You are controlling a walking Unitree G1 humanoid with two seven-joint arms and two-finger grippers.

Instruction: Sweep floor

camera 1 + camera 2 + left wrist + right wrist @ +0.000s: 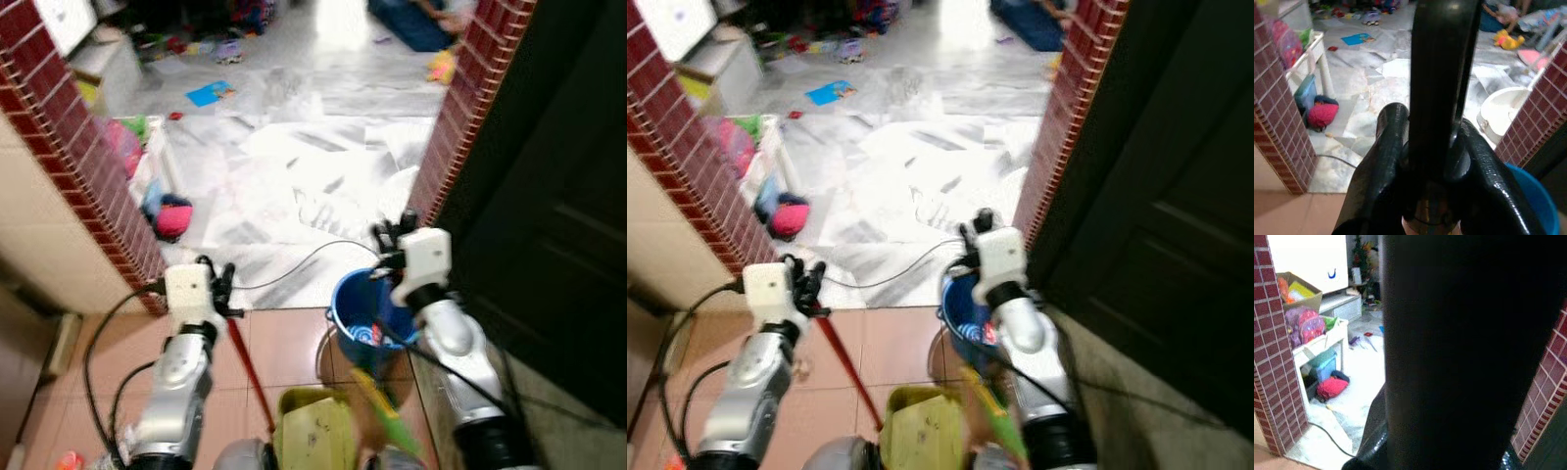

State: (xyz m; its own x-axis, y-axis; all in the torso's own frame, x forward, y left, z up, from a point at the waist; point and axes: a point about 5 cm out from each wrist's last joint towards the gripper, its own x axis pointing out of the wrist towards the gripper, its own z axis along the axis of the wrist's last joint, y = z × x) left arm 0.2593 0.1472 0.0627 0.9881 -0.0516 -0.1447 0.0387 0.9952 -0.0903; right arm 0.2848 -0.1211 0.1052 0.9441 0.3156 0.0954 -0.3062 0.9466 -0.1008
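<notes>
Here the dustpan's handle, a thin red stick, slants across the tiled floor (284, 343) in front of the robot. Its upper end sits at the left hand (223, 289), and its long axis runs from there down and to the robot's right, toward the yellow-green dustpan (313, 426) at the robot's feet. The left wrist view shows the left hand's fingers (1386, 161) closed together around a dark shaft, so the left hand appears clamped on the dustpan's handle. The right hand (392, 245) is raised over a blue bucket (358, 308); a dark bar blocks its wrist view, and I cannot tell whether its fingers are apart or together. Ahead, between two brick pillars (88, 186), lies a pale marble floor (313, 176) with a thin cable (304, 259) and scattered toys (211, 93). The sweeping likely lies forward, away from the broom's lower end.
</notes>
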